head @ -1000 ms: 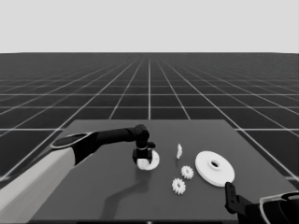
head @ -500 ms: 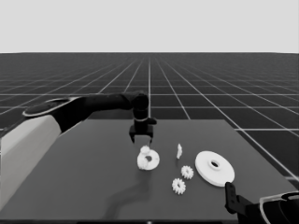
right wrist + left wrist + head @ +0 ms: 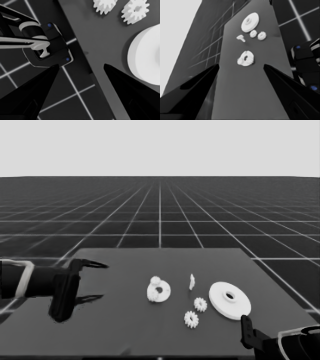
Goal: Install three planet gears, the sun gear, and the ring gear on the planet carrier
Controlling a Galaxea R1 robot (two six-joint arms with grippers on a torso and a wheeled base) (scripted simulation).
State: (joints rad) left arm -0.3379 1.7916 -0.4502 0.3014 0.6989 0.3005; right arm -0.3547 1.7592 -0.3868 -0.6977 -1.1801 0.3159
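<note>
While both arms wait: we judge the step in hand to be fetching the next gear for the smaller round part (image 3: 159,292).
Left gripper (image 3: 104,281): it hovers over the table's (image 3: 125,330) left end, well apart from every part, with its fingers spread wide and nothing between them.
Right gripper (image 3: 81,65): it is parked at the table's near right corner, just beside the larger round part (image 3: 229,300), with its fingers likewise spread and empty.
Smaller round part: it lies near the middle of the table. A seated gear (image 3: 155,281) sits on its far rim; the left wrist view hints at a second lump, but we cannot tell.
Loose gears: one gear (image 3: 200,304) and its neighbour (image 3: 191,319) lie close together between the two round parts.
Thin white piece (image 3: 191,281): it stands just beyond the loose gears.
How we do it well: we come straight down on one loose gear, pinch across its teeth without nudging its neighbour, carry it level, and lower it onto a free place on the smaller round part, clear of the seated gear.
Orientation: the loose gears lie flat with holes facing up. Being round, they show no long axis; only the hole's upright axis matters.
</note>
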